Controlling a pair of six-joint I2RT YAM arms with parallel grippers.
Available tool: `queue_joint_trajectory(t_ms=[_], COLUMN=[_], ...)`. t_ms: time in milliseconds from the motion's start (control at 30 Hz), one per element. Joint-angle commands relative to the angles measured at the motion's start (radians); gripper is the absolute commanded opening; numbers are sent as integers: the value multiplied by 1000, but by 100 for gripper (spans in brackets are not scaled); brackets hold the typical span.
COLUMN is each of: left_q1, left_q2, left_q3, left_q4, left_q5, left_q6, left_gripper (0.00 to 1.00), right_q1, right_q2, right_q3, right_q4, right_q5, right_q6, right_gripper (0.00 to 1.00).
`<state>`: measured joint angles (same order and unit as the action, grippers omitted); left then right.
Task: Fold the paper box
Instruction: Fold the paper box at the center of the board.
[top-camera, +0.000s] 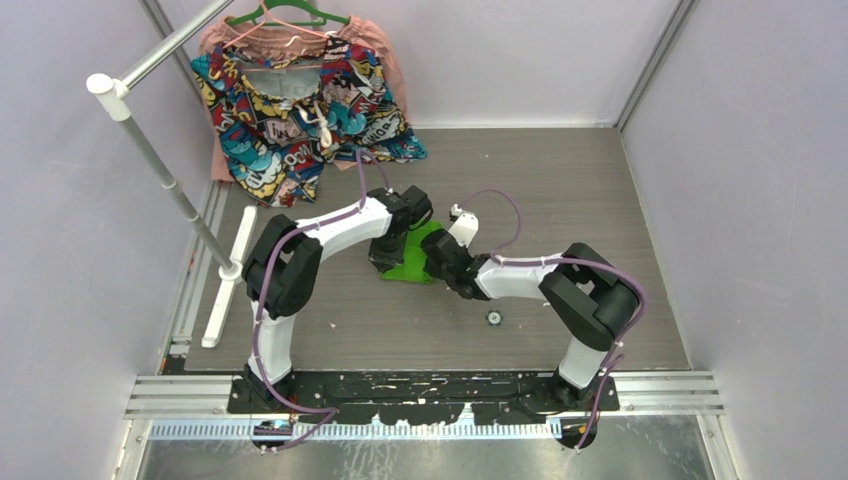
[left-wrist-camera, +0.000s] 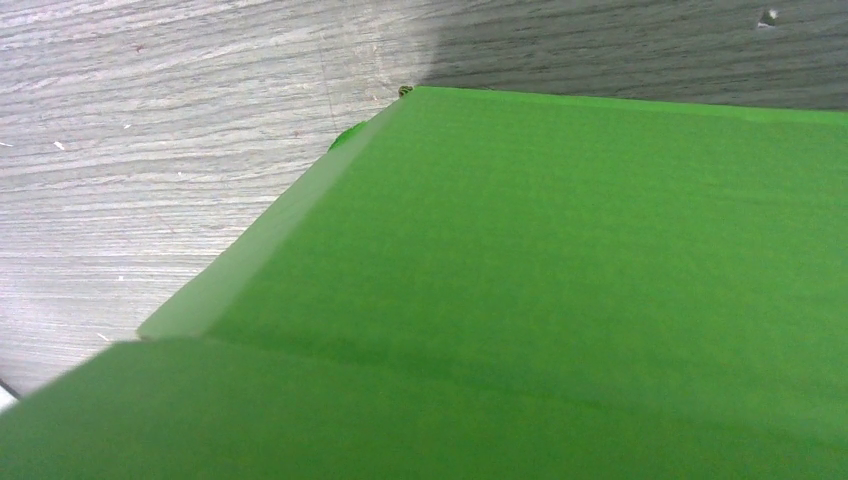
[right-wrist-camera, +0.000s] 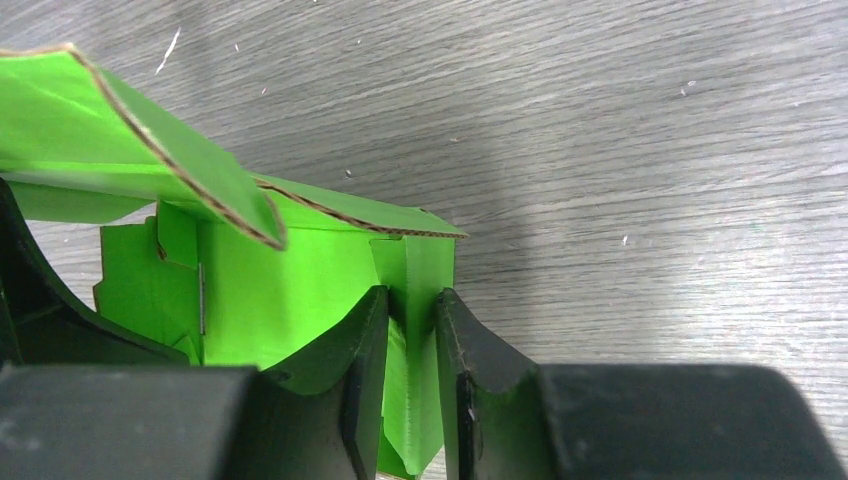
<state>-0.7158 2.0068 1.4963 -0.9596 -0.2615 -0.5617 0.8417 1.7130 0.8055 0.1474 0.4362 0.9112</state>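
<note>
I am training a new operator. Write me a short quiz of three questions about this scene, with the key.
1. True or false: the box is red.
2. Which pincer pinches a flap of the box? A left; B right.
3. Fill in: the hanger at the top of the garment is ____.
Key: 1 false, it is green. 2 A, the left pincer. 3 green.

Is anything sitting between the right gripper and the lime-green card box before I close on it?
Nothing visible. The right gripper has its fingers on either side of an upright flap of the lime-green card paper box, with no other object between them. Whether they pinch it yet is unclear.
</note>
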Motion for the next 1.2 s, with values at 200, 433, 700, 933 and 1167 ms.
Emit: queue_joint_trajectory(t_ms=[200, 433, 700, 933, 1167], left_q1=[-11, -11, -12, -11, -11], left_q2=[7, 4, 7, 7, 2], left_q3=[-11, -18, -15, -14, -15], left_q4=[17, 21, 19, 19, 14], left_q5=[38, 39, 38, 39, 35], left_q6=[2, -1, -2, -6, -6], left_gripper=[0, 0, 0, 0, 0], right_q1=[47, 71, 87, 93, 94], right_q2=[84, 119, 134, 141, 157], right_q3=[143, 199, 235, 236, 243], right_q4=[-324, -444, -544, -563, -556], right_q5=[52, 87, 121, 134, 125], right_q6=[-24, -44, -69, -73, -70], right_gripper=[32, 23, 39, 28, 7])
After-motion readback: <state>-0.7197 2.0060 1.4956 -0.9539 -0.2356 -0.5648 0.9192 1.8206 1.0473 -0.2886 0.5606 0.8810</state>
